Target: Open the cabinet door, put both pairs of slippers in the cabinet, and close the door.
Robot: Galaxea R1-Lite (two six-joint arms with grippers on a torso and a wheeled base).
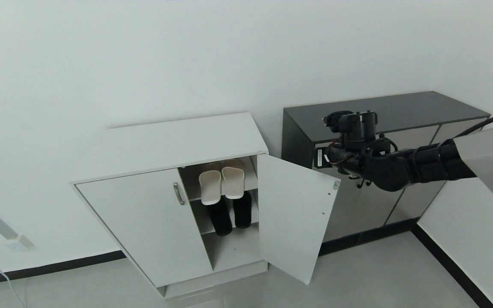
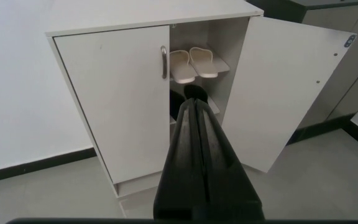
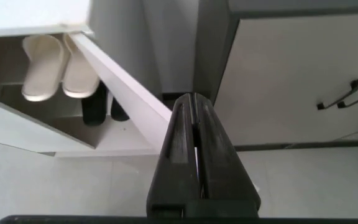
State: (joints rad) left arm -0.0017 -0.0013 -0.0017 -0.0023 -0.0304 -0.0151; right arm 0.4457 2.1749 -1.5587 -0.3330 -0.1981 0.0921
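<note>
Right wrist view: door (image 3: 120,78) just beside claw (image 3: 194,101).

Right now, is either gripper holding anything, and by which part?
Nothing is held. The left gripper and the right gripper are both shut and empty; the white slippers and black slippers sit on shelves inside the open cabinet.

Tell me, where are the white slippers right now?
In the head view, the white slippers sit on the top shelf in the open right side of the cabinet, directly above the black slippers.
</note>
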